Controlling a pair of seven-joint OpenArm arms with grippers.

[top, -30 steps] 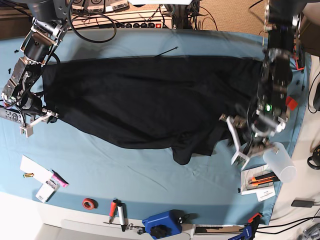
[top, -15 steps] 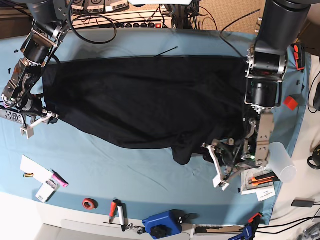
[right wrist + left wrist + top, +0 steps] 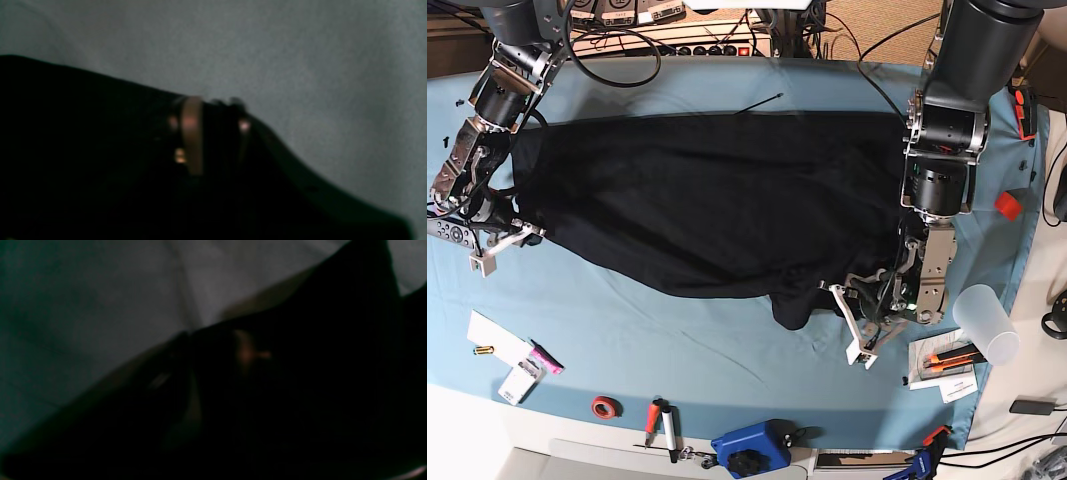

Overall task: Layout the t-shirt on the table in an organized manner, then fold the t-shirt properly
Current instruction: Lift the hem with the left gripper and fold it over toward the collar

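Two pincers work the laying-out step. From my left wrist, blur: shirt against table; grip unclear. From my right wrist, my right pincer sits narrow among black cloth. From the base, my left pincer reaches the bunched near hem; next, pull it flat. A cup stands close.

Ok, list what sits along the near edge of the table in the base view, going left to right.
White card → pink marker → red tape roll → red-handled tool → white pen → blue device → papers with orange pens → translucent cup.
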